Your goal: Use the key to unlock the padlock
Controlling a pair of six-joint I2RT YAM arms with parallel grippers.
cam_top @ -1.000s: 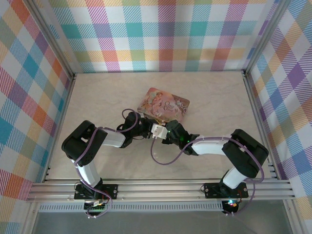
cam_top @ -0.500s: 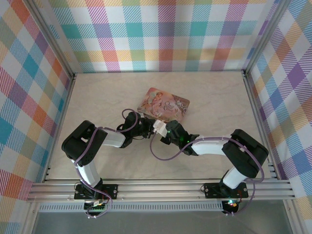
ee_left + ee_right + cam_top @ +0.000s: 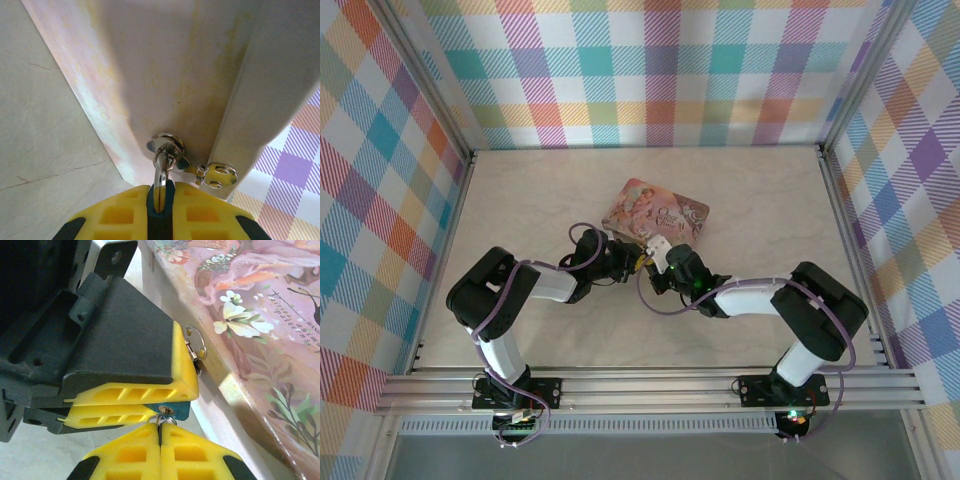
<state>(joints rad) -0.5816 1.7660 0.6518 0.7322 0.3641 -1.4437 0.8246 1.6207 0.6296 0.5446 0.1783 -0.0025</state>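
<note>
Now left hand [image 3: 169,403] pinches the padlock [image 3: 176,410], just above right hand [image 3: 160,434] clamping the key [image 3: 163,419].

Tin [image 3: 260,315] is looking like glossy printed metal, padlock [image 3: 174,410] is showing smooth teal paint (little ring [image 3: 167,146] is gleaming like chrome), right end effector [image 3: 160,435] pads [image 3: 130,460] are looking matt rubbery yellow, desk [image 3: 45,150] is looking smooth, marble-ish.

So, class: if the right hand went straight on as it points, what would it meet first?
The padlock, directly ahead, pinched in the left hand; what looks like the key in the right hand seems almost at it.
</note>
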